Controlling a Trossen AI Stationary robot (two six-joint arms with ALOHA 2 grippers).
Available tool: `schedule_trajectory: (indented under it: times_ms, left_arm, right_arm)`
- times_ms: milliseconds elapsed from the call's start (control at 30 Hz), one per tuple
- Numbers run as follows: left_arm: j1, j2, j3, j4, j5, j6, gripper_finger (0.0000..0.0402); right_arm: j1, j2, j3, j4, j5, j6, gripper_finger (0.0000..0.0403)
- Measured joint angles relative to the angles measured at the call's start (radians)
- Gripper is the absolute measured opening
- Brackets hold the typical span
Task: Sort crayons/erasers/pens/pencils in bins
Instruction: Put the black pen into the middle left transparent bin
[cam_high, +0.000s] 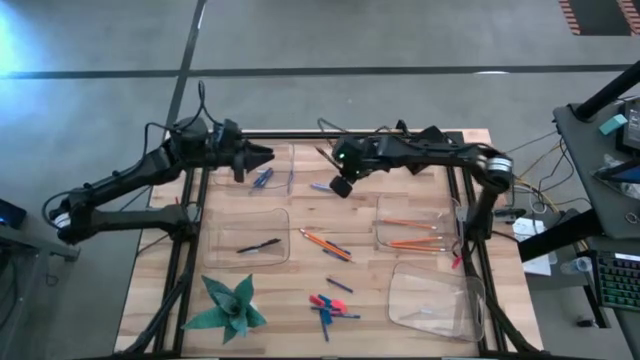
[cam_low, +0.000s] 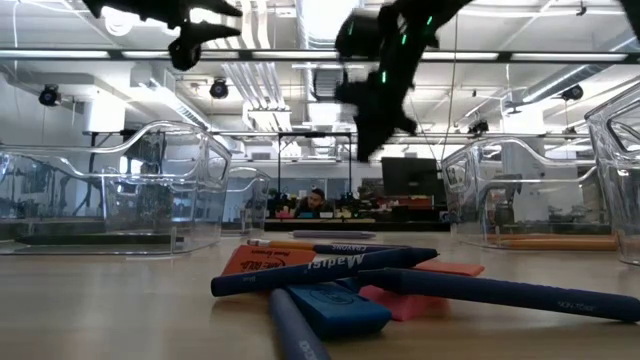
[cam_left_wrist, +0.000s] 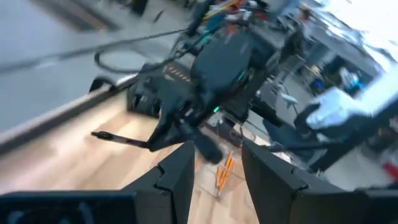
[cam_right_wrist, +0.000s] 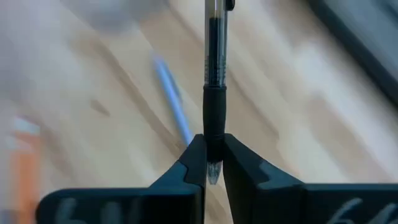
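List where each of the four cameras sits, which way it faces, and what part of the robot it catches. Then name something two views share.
High view: above the table, facing straight down; shows both arms, the left claw and the right claw.
Low view: at tabletop height, facing across the erasers into the room; arms hang in from above.
Left wrist view: on the left arm, facing the right arm; its own fingers show.
Right wrist view: on the right arm, facing the tabletop; its claw grips a pen.
Shared: high and low views both show the bins.

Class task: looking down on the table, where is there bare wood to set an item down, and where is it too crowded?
Bare wood lies between the green paper plant and the eraser pile, and between the pen bin and loose pencils. Crowded: the far edge, where the right gripper holds a pen.
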Motion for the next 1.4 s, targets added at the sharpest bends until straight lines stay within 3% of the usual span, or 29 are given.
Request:
schedule_trajectory:
  times_ms: [267, 500, 767, 1400]
  left_arm:
    - [-0.028, 0.068, 0.000, 0.188, 0.006, 0.211, 0.0121]
    - [-0.029, 0.121, 0.014, 0.270, 0.017, 0.212, 0.0121]
    - [-0.045, 0.187, 0.019, 0.449, 0.138, 0.103, 0.0121]
    - [-0.049, 0.253, 0.031, 0.584, 0.145, 0.063, 0.0121]
  right_arm:
    - [0.122, -0.202, -0.001, 0.321, -0.004, -0.108, 0.0024]
    - [0.179, -0.258, -0.001, 0.467, -0.003, -0.160, 0.0023]
    - [0.181, -0.222, 0.002, 0.507, -0.012, -0.173, 0.0023]
    - [0.185, -0.221, 0.002, 0.579, -0.019, -0.160, 0.0023]
